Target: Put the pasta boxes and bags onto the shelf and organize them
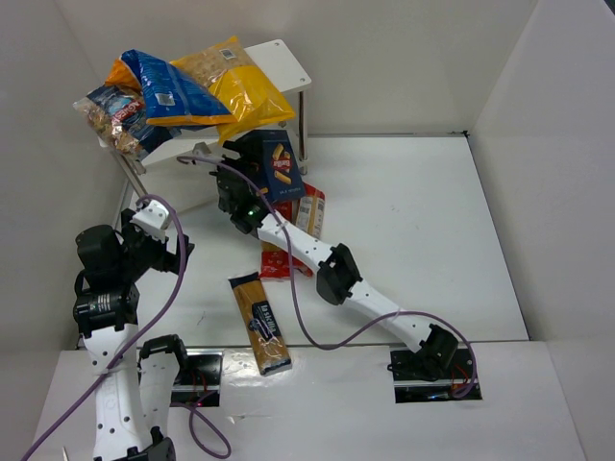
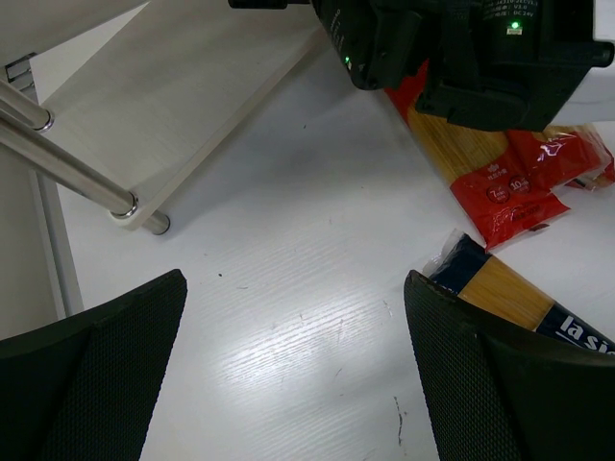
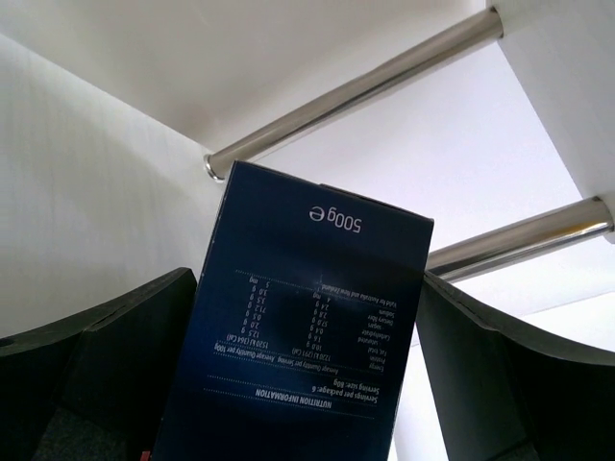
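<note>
My right gripper (image 1: pixel 258 163) is open around the dark blue pasta box (image 1: pixel 281 168) at the front of the white shelf (image 1: pixel 283 60). In the right wrist view the box (image 3: pixel 307 336) sits between both fingers, pointing in under the upper board between the metal legs (image 3: pixel 356 91). The blue bag (image 1: pixel 168 91), yellow bag (image 1: pixel 240 86), orange bag (image 1: pixel 120 72) and clear bag (image 1: pixel 115 115) lie piled on the top board. Red pasta packets lie under the right arm. The spaghetti packet (image 1: pixel 259 322) lies on the table. My left gripper (image 1: pixel 171 242) is open and empty above the table.
In the left wrist view my left gripper (image 2: pixel 293 365) hovers over bare table, with the shelf's lower board (image 2: pixel 192 77) and legs (image 2: pixel 67 163) at the far left. The red pasta packets and spaghetti packet (image 2: pixel 509 298) lie to the right. White walls enclose the table.
</note>
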{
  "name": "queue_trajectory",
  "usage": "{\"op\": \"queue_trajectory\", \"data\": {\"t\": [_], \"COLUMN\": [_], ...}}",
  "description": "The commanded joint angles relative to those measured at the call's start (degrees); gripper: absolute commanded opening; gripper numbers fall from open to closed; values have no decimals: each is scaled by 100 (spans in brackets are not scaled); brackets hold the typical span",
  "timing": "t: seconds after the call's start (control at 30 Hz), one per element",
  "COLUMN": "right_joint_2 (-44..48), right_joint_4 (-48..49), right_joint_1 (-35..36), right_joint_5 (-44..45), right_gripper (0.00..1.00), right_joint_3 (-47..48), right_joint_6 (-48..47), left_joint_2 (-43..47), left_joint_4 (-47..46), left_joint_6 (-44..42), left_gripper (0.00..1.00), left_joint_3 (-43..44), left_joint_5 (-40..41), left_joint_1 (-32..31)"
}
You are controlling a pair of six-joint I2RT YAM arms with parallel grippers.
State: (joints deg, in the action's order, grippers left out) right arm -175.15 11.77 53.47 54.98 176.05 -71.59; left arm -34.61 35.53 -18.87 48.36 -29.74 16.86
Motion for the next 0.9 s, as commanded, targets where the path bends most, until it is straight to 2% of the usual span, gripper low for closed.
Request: {"op": "queue_trajectory", "data": {"t": [0.0,0.27,0.4,0.6,0.87], "right_joint_2": [147,218,420,1008,1685], "right_joint_4": [582,274,-393,-2753,-4680], "right_joint_1": [119,471,585,902,1262], "right_joint_5": [-163,-295,-418,-549,-795], "right_gripper": [100,100,100,100,100], "right_joint_3": [343,343,343,343,343], "right_joint_6": [-120,75,575,2172,3396], "left_joint_2": [42,42,42,95,262], "left_joint_4": [-143,-143,-143,-143,-143], "left_joint_6": [112,112,112,112,112], "left_gripper": [100,100,100,100,100], "left_joint_3": [-19,-19,-19,-19,-19], "left_joint_5": [-94,-94,-94,-94,-146], "left_joint_1": [45,45,45,45,45]}}
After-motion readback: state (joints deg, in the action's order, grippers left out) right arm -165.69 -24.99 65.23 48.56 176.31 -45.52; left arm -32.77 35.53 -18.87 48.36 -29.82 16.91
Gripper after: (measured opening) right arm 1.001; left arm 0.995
